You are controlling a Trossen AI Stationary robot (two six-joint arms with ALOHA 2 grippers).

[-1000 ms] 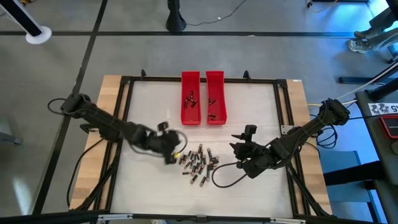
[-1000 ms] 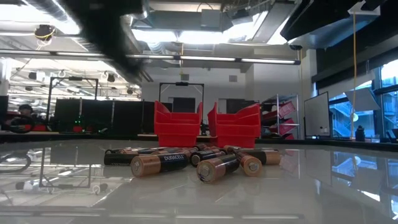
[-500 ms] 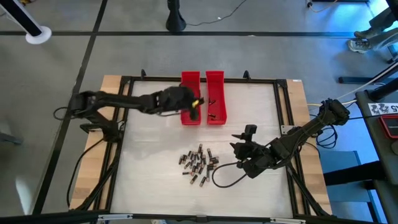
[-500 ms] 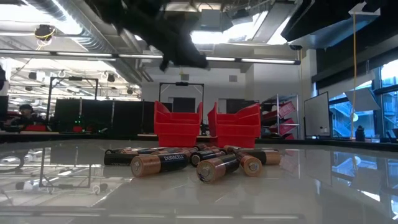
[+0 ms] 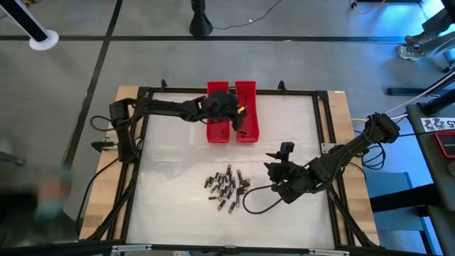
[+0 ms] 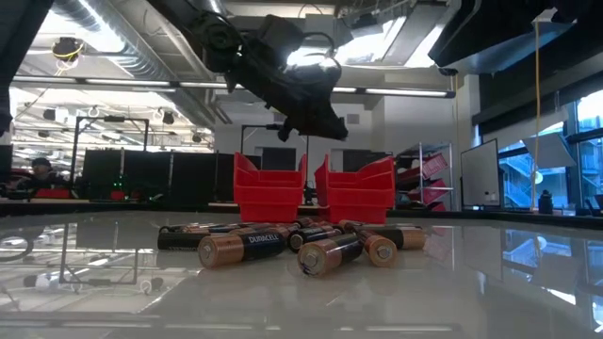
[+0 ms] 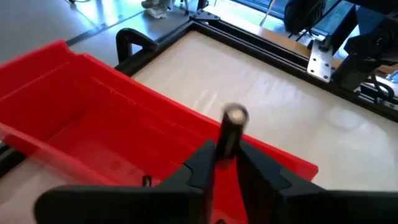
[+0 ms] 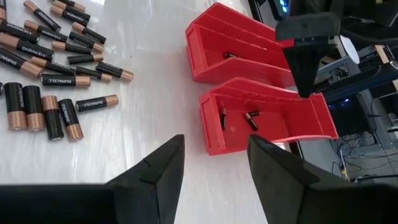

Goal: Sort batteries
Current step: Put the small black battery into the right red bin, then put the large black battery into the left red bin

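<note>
Left end effector grips a dark, silver-capped battery above the right red tray; black-and-copper Duracell batteries cluster at tabletop six o'clock; right end effector gapes open.

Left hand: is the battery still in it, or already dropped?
Still in it. The battery stands between the left hand's fingers above the right red tray.

My left gripper hangs upper centre, fingers pinched narrow; my right gripper waits lower right, spread.
</note>
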